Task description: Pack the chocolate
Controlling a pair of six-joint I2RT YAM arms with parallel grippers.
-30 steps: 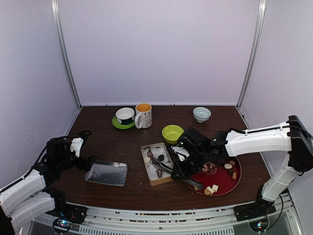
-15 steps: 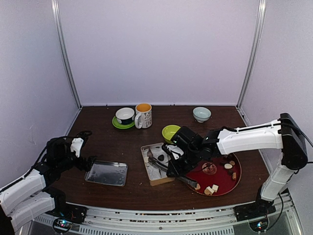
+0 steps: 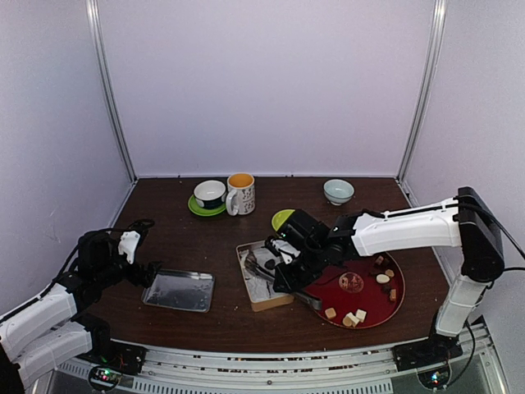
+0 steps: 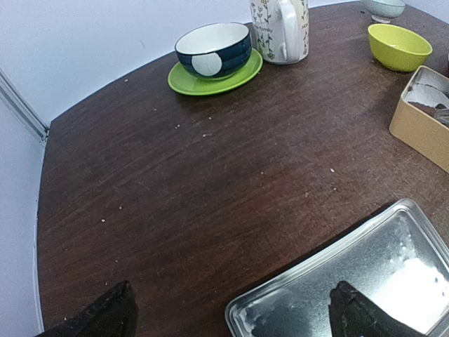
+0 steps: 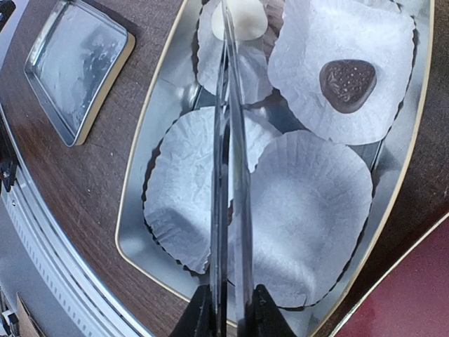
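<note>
My right gripper (image 3: 289, 275) (image 5: 231, 309) is shut on long metal tongs (image 5: 228, 140) and holds them over the tin box (image 3: 256, 300) lined with white paper cups (image 5: 316, 203). The tong tips reach a white chocolate (image 5: 240, 20) in the far cup; I cannot tell whether they grip it. A dark chocolate (image 5: 347, 75) lies in another cup. Several white, tan and dark chocolates (image 3: 355, 317) lie on the red plate (image 3: 373, 302). My left gripper (image 3: 148, 275) (image 4: 231, 323) is open and empty at the edge of the metal lid (image 3: 179, 290) (image 4: 365, 281).
At the back stand a blue-and-white bowl on a green saucer (image 3: 209, 197) (image 4: 214, 53), a flowered mug (image 3: 240, 194) (image 4: 280, 28), a yellow-green bowl (image 3: 283, 218) (image 4: 400, 45) and a small pale bowl (image 3: 338, 191). The box's tan side (image 4: 421, 130) shows in the left wrist view.
My right arm has moved a little left with the tongs, over the tin box. The left arm has not moved.
</note>
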